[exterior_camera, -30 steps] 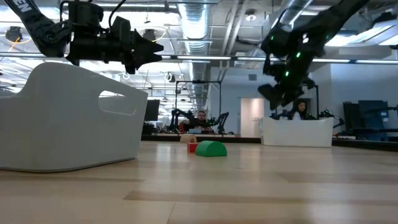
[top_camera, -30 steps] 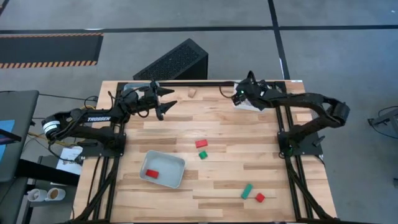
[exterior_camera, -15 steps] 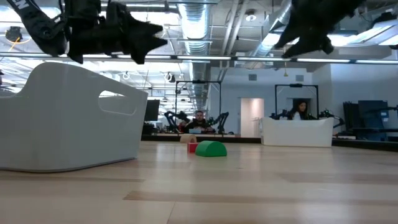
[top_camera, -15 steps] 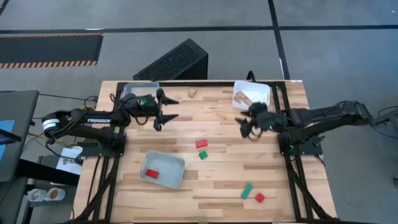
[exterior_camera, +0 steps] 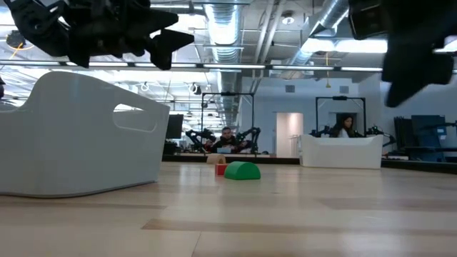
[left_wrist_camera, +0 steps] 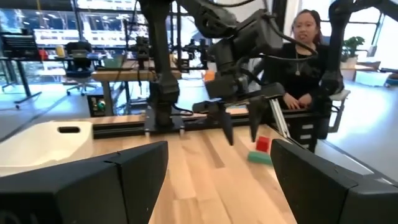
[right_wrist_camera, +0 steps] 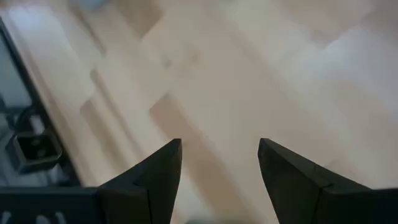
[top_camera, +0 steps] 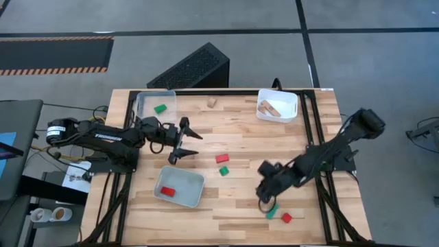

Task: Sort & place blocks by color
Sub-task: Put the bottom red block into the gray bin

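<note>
Since the earlier frame, right pincer (top_camera: 264,197), fingers spread wide and empty, has swung from the white tray (top_camera: 291,100) down beside the green block (top_camera: 273,211). Left pincer (top_camera: 184,142) hovers open. Five blocks remain loose on the bench (top_camera: 240,130); three trays hold sorted pieces.

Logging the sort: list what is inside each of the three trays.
Near white tray: one red block. Far-left clear tray: one green block. Far-right white tray: plain wood blocks; anything beneath them is hidden.
</note>
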Robot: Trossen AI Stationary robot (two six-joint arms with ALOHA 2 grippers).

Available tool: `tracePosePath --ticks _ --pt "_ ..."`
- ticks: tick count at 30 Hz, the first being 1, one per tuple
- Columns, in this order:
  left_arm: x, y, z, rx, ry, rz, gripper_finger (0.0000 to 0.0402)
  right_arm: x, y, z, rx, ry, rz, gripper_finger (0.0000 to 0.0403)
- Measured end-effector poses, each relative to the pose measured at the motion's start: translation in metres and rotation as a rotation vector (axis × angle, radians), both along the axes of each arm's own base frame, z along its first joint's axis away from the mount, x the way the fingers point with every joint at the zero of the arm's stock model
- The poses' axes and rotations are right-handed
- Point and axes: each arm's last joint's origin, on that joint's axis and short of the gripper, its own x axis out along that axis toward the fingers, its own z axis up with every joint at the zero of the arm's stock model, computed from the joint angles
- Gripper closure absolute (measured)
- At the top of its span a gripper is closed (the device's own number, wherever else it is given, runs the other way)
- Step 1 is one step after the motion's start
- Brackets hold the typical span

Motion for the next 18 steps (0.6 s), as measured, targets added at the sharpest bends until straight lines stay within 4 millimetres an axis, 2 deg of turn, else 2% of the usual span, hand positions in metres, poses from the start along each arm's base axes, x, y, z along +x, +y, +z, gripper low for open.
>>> tracePosePath --ticks 5,9,13,18 --pt "0.002 -0.015 -0.001 0.007 0.004 -0.039 0.0129 0.012 0.033 0.006 0.059 0.192 0.008 0.0171" --pt "0.002 -0.026 -0.001 0.002 0.006 -0.082 0.0129 0.010 0.064 0.022 0.155 0.315 -0.030 0.0171" --pt "0.002 -0.036 -0.001 0.014 0.004 -0.128 0.0129 -0.006 0.099 0.030 0.190 0.363 -0.106 0.0171" --pt "0.002 -0.045 0.003 0.030 -0.038 -0.166 0.0129 -0.033 0.132 0.008 0.169 0.433 -0.204 0.0171"
